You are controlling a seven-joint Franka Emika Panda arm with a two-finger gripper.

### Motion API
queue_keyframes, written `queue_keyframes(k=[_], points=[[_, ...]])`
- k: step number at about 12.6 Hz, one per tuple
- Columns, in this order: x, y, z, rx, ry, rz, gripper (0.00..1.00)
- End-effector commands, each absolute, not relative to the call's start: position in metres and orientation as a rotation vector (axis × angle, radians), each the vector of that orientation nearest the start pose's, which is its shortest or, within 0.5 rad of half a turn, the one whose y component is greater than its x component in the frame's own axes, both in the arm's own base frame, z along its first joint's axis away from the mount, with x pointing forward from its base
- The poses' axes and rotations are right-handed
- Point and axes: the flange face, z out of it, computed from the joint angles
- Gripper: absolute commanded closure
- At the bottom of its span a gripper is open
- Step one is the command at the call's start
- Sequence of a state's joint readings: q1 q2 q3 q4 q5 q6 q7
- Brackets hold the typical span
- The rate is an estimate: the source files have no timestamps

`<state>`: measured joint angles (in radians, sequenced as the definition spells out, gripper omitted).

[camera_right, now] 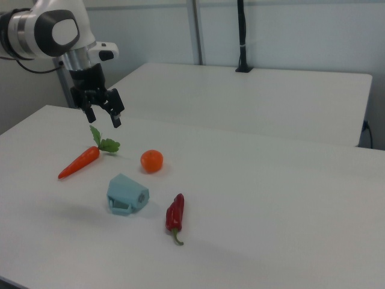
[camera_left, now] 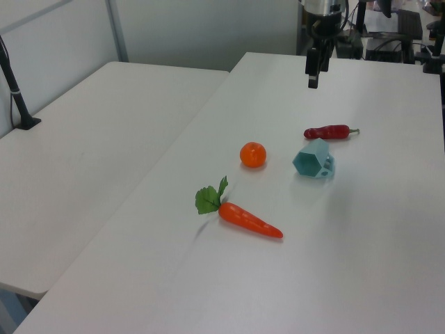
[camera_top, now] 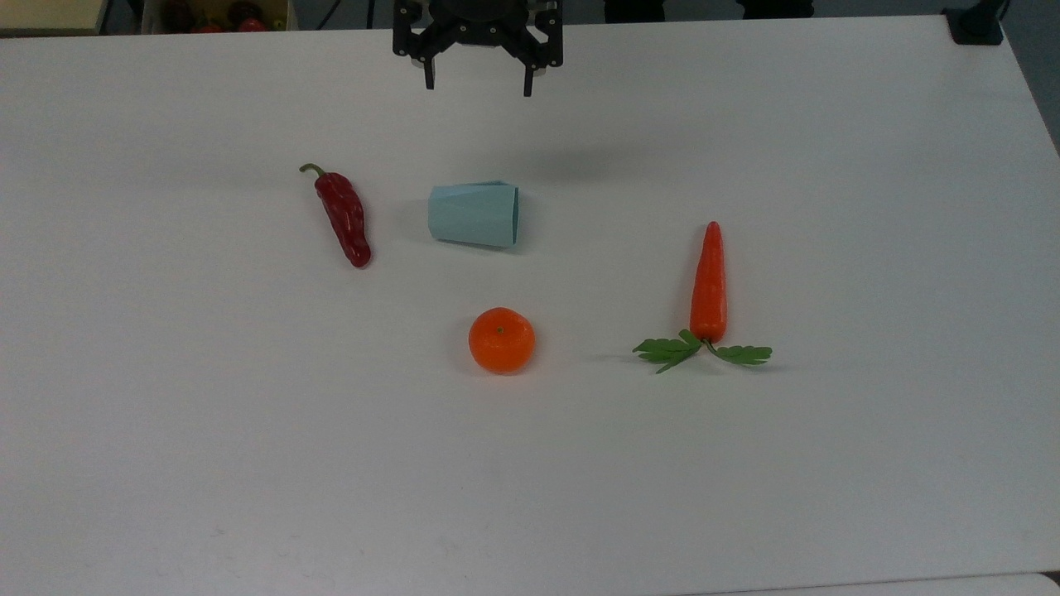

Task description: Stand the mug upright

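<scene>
End effector (camera_top: 477, 85) spread above tipped mug (camera_top: 474, 215).

So the small pale blue faceted mug (camera_top: 474, 214) is lying on its side on the white table (camera_top: 869, 463), rim pointing to the top view's right, with the wrinkly dark red chili pepper (camera_top: 344, 217) near it on the top view's left. The round orange fruit (camera_top: 501, 339) sits below the mug in the top view, and the orange carrot with green leaves (camera_top: 708, 290) is well off to the top view's right, leaves toward the bottom. The black two-finger gripper (camera_top: 478, 83) hangs above the table at the top edge of the top view, apart from the mug, fingers spread.
</scene>
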<state>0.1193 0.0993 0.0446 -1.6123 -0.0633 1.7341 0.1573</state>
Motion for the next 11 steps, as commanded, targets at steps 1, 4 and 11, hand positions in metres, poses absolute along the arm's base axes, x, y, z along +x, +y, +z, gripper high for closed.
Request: queue_keyframes(k=[1,4,11], points=[[0.579,0.085,0.564,-3.182,-0.062,-0.029,0.00],[0.581,0.096,0.556,-3.228,-0.092,-0.018,0.00],[0.585,0.171,0.457,-3.582,-0.159,0.171,0.00]])
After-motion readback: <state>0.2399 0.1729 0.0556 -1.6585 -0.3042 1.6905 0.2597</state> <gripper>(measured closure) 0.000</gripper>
